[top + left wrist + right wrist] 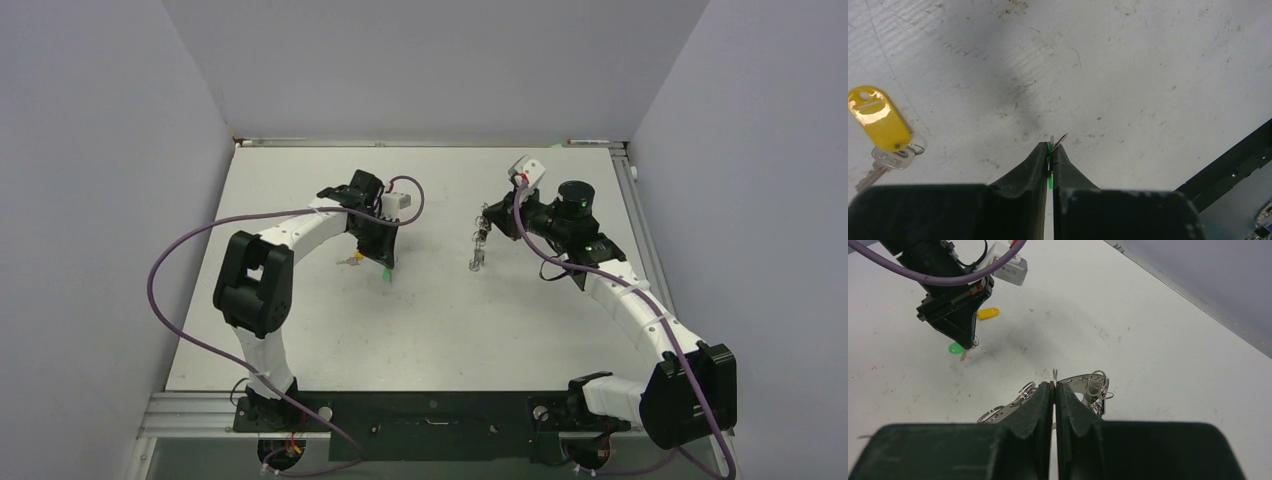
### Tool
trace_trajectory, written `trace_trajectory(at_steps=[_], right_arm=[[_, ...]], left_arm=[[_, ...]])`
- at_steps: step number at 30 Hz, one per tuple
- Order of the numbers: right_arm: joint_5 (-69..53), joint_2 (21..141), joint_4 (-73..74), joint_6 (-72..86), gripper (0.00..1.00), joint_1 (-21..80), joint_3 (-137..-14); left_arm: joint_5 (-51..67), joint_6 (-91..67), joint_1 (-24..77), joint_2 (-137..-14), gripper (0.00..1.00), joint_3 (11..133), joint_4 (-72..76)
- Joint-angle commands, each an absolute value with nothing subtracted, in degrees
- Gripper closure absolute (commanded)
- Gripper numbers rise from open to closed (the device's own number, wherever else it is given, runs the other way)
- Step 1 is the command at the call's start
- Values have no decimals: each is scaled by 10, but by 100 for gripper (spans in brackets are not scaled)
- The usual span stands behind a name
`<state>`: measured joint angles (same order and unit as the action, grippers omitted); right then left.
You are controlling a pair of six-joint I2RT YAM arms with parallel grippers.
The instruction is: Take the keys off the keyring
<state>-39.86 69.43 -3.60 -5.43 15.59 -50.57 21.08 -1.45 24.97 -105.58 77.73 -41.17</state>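
My left gripper is shut on a green-headed key, held low over the table; a small wire ring pokes out past the fingertips. The right wrist view shows that green key under the left gripper. A yellow-headed key lies loose on the table to its left. My right gripper is shut on a thin split ring of the flat grey keyring, which carries several more small rings. From above, the keyring hangs below the right gripper.
White walls close in the table on three sides. A metal rail runs along the right edge. The black base bar shows at the lower right of the left wrist view. Purple cables loop beside both arms.
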Motion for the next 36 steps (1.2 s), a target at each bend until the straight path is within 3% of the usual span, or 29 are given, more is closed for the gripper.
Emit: trace_trajectory(at_steps=[1, 8, 18, 33, 36], right_arm=[[-382, 690, -38, -70, 95, 166, -544], [-370, 694, -25, -79, 95, 177, -543], [-363, 699, -3, -103, 95, 177, -545], [-407, 642, 232, -298, 95, 71, -589], [-417, 652, 226, -309, 95, 72, -574]], left_arm=[[244, -39, 237, -1096, 100, 834, -408], [236, -21, 221, -1161, 98, 873, -414], [216, -20, 209, -1173, 60, 883, -419], [242, -13, 208, -1059, 0, 895, -409], [235, -13, 207, -1043, 4, 887, -404]])
